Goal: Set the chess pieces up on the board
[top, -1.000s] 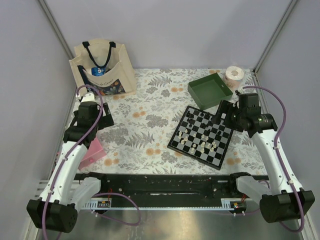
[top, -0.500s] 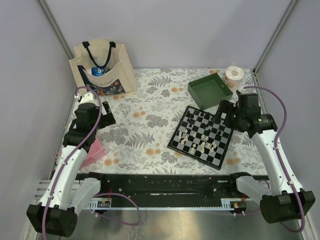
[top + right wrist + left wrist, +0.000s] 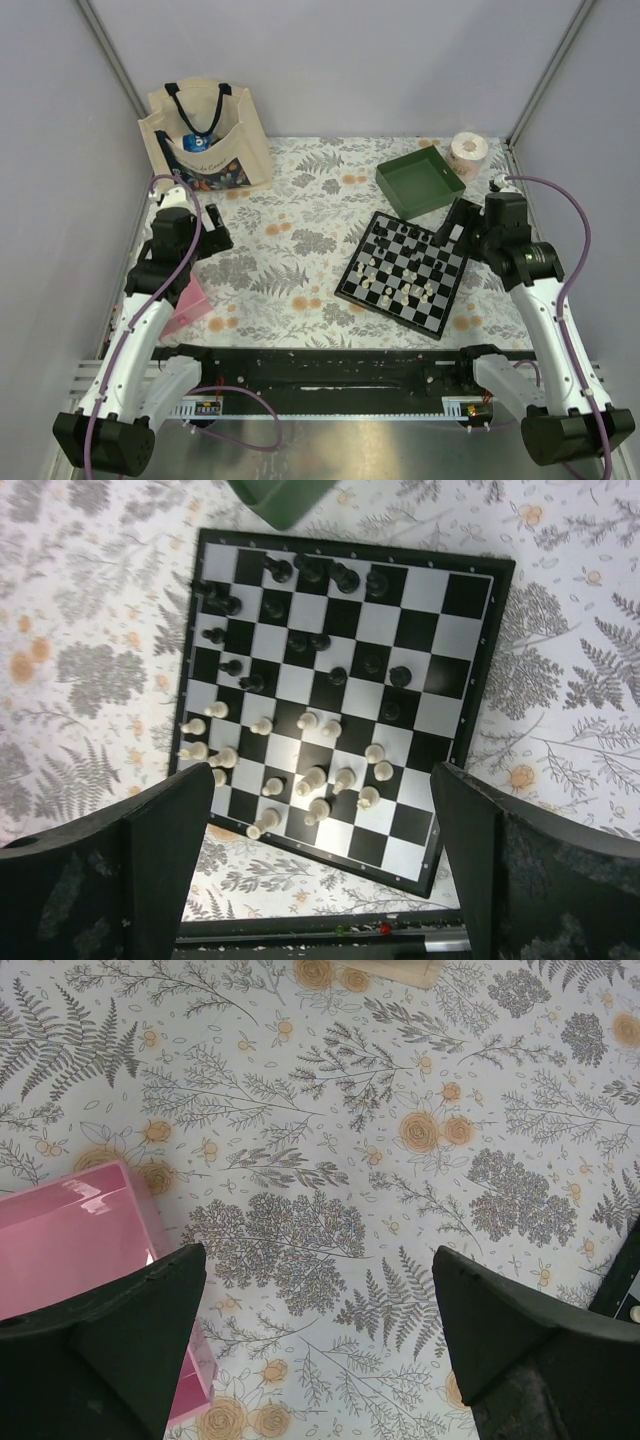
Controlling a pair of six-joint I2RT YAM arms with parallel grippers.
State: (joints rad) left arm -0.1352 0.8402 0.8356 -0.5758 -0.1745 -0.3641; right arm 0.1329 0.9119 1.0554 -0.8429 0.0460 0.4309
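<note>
From above, the board point(image 3: 405, 272) lies askew on the right half of the bench point(image 3: 300, 200), just near of the green tray point(image 3: 420, 182). The pieces point(image 3: 400, 290) stand on it in loose clusters. The right tool point(image 3: 450, 225) hangs over the board's far right corner. The left tool point(image 3: 213, 230) is well apart at the left, between a bag point(image 3: 205, 140) and a pink box point(image 3: 185, 305). A roll point(image 3: 468, 150) sits at the far right.

In the left wrist view, the left tool point(image 3: 315, 1260) stands wide over bare bench, holding nothing. The pink box point(image 3: 75, 1235) lies by its left finger.

In the right wrist view, the right tool point(image 3: 322, 775) stands wide and empty above the board point(image 3: 500, 630). Black pieces point(image 3: 300, 640) scatter over the far half and cream pieces point(image 3: 315, 780) over the near half, none in tidy rows.
</note>
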